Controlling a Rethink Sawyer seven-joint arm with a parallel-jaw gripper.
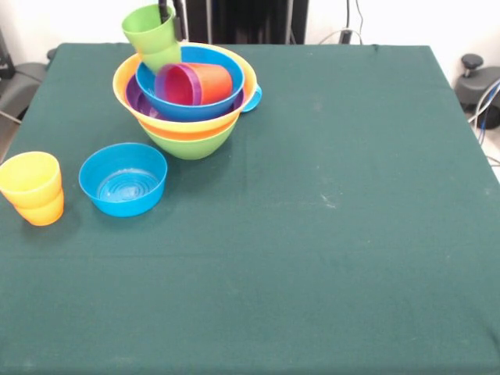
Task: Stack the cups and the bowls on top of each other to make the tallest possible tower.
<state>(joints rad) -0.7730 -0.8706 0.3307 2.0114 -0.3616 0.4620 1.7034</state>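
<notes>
The tower (191, 141) stands at the far left: a lime green bowl as base, then yellow (125, 86), purple (134, 98) and big blue (191, 108) bowls nested. A purple cup (178, 84) and an orange cup (215, 82) lie on their sides in the blue bowl. A light blue cup (252, 98) peeks out behind the tower's right side. My gripper (173, 16) comes down at the top edge, its dark tips astride the far wall of a tilted green cup (152, 37), held over the tower's back-left rim.
A smaller flat-bottomed blue bowl (123, 180) sits upright in front of the tower. A yellow cup (30, 178) stands at the left table edge. The green tablecloth (328, 234) covers the rest.
</notes>
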